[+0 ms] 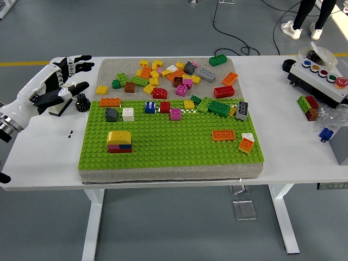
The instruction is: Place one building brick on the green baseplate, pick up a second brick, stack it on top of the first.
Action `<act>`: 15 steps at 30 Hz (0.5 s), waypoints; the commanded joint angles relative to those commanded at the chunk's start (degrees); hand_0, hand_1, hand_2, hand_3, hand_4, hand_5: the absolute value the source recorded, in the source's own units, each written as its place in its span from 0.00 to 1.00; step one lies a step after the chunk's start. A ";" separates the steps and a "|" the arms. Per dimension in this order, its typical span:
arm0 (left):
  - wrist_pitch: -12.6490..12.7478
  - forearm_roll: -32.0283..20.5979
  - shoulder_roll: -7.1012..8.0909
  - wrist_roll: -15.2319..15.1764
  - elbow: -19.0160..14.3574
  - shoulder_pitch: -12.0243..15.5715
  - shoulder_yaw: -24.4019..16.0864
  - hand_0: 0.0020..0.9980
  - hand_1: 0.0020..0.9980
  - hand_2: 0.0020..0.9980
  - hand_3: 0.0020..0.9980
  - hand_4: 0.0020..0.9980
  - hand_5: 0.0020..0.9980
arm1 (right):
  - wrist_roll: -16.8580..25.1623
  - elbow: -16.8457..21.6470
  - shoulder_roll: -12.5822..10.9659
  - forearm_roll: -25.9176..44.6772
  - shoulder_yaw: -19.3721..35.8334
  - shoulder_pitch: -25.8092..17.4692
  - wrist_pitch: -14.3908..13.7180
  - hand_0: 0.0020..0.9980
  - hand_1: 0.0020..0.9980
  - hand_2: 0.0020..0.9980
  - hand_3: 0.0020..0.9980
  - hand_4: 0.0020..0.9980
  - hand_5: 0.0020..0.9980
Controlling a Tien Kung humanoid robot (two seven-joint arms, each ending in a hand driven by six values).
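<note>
The left hand (57, 87) is hovering at nine o'clock off the green baseplate (171, 141), fingers spread and holding nothing, just beside a small black gear (81, 101). A yellow-topped brick stack (119, 142) is sitting at the plate's seven o'clock, while the loose brick pile (171, 76) is lying at twelve. Reaching across, the hand is risking knocking the orange brick (110, 101) or scattering crowded neighbours, judging by their tight spacing.

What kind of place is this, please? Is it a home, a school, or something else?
Most likely a robotics lab or test hall. A white robot hand reaches over a white table, a control box with coloured buttons sits at the right, and cables run across the bare grey floor behind.
</note>
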 joint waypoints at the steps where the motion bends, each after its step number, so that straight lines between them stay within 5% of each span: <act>1: -0.01 0.03 -0.04 0.00 0.13 -0.27 0.01 0.98 0.88 0.87 0.89 0.99 0.66 | 0.02 0.00 -0.06 -0.05 0.18 0.12 0.09 0.74 0.66 0.71 0.60 0.91 0.50; 15: -0.10 -0.38 -0.24 0.22 2.08 -3.06 0.40 0.98 0.88 0.86 0.89 0.99 0.67 | 0.96 0.00 -1.10 1.10 1.54 1.72 -0.56 0.74 0.66 0.71 0.60 0.92 0.50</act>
